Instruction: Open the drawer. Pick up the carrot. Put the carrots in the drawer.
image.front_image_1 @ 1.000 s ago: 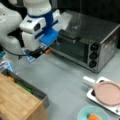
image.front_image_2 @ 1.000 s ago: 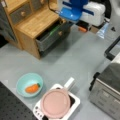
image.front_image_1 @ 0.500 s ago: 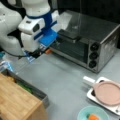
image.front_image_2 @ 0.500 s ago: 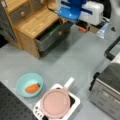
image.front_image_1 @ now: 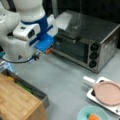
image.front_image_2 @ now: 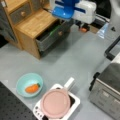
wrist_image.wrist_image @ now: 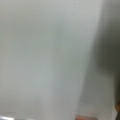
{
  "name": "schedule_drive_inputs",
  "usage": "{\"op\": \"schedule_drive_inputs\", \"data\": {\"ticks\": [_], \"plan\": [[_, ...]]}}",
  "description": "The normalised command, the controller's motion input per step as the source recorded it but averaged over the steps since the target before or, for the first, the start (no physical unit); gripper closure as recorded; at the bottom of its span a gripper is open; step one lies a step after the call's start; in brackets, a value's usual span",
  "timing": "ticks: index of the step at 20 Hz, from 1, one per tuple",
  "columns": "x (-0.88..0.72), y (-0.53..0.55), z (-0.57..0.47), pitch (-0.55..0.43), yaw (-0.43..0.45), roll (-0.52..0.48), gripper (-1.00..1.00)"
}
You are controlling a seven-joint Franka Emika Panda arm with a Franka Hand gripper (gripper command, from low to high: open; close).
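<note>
A white and blue robot arm hangs over a grey surface (image.front_image_1: 67, 82). Its end effector (image.front_image_1: 48, 51) sits near the top of both front views, just in front of a silver toaster oven (image.front_image_1: 85, 42) — whether its fingers are spread or closed cannot be made out, and nothing is seen in its hold.

The drawer (image.front_image_2: 51, 35) stands pulled open from a light wood-topped cabinet (image.front_image_2: 32, 22). Something long and green lies inside it, and in a front view a yellow piece shows beside the green.

The carrot (image.front_image_2: 32, 88) lies well apart from the end effector, inside a teal bowl (image.front_image_2: 29, 84) near a front view's bottom left. Just beside the bowl is a white tray (image.front_image_2: 72, 100) carrying a pink plate (image.front_image_2: 55, 103).

The wrist view shows mostly blurred pale grey surface.
</note>
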Motion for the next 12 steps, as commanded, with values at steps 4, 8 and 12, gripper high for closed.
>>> {"op": "schedule_drive_inputs", "data": {"ticks": [4, 8, 12], "plan": [[0.25, -0.38, -0.01, 0.082, 0.065, -0.021, -1.0], [0.26, -0.27, 0.02, 0.096, 0.112, -0.136, -1.0], [0.27, -0.23, 0.07, 0.132, 0.155, -0.189, -1.0]]}}
